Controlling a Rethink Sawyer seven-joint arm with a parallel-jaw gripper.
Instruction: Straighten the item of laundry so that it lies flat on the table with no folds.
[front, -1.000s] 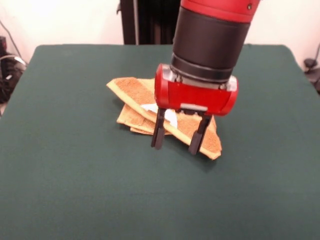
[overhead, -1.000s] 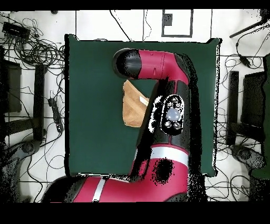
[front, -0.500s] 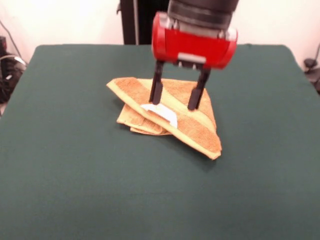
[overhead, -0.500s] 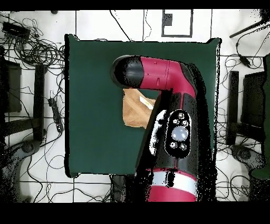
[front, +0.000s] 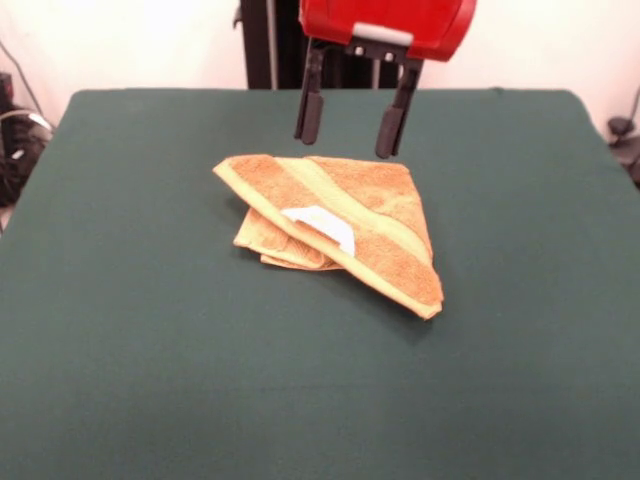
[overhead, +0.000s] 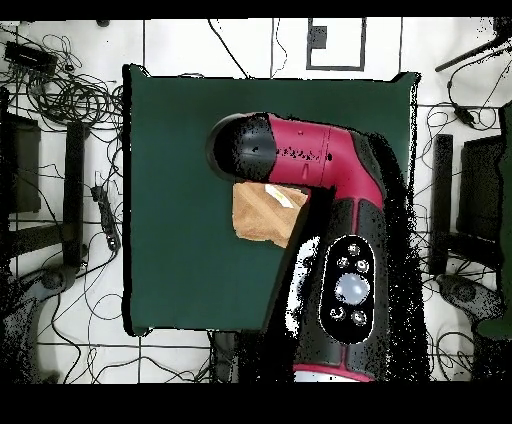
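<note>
Fingers (front: 309, 105) on my gripper (front: 350, 125) point down, spread apart and empty. I have gone up since before. Towel (front: 340, 228) lies folded near the middle of the table (front: 150, 350).

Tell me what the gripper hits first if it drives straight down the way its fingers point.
Probably the towel. The open gripper hangs above its near edge, fingers pointing down. Depth is unclear in the front view, so it might instead land on bare table just in front of the towel.
</note>
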